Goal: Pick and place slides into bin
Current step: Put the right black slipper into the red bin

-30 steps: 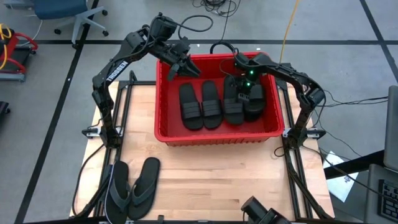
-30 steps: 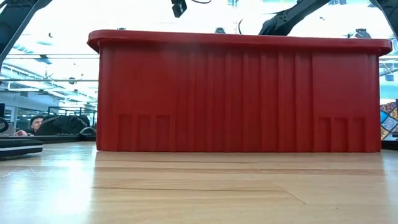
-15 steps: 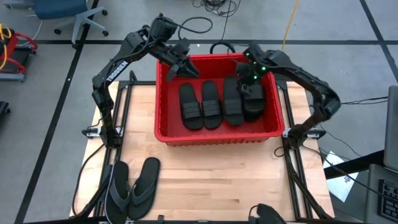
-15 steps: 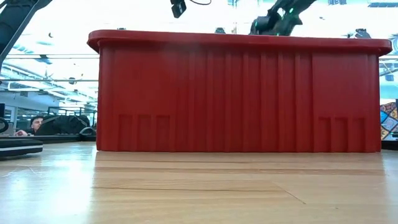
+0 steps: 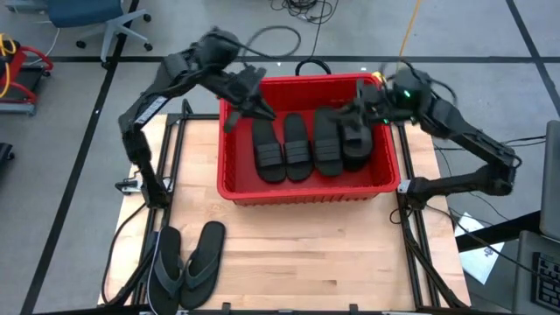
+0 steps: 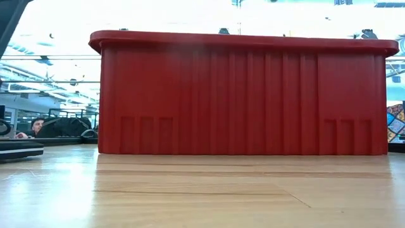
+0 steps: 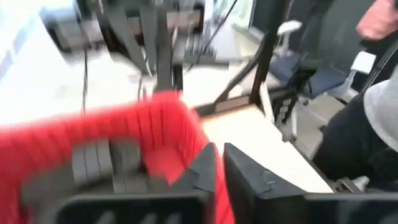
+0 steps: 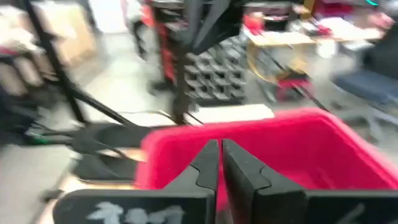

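The red bin [image 5: 308, 188] stands at the middle of the table, toward its far edge, and fills the low view [image 6: 240, 95]. Several black band-strap slides [image 5: 297, 147] lie side by side on its floor; they also show in the left wrist view [image 7: 99, 163]. Two flat flip-flops [image 5: 184, 262] lie on the table at the near left; one shows at the low view's edge [image 6: 19, 149]. My left gripper [image 5: 250, 98] is over the bin's far left corner, shut and empty [image 7: 219, 171]. My right gripper [image 5: 357, 110] is over the bin's far right part, shut and empty [image 8: 221, 163].
Bare wooden table [image 5: 332, 254] lies between the bin and the near edge. Cables and an office chair are on the floor beyond the table. A person shows in the room in the left wrist view [image 7: 373, 124], and another at the low view's left edge [image 6: 38, 124].
My right gripper has risen out of the bin, its arm swinging outward. My left gripper has risen out of the low view's top and its arm has shifted a little toward the left. The slides in the bin lie as before.
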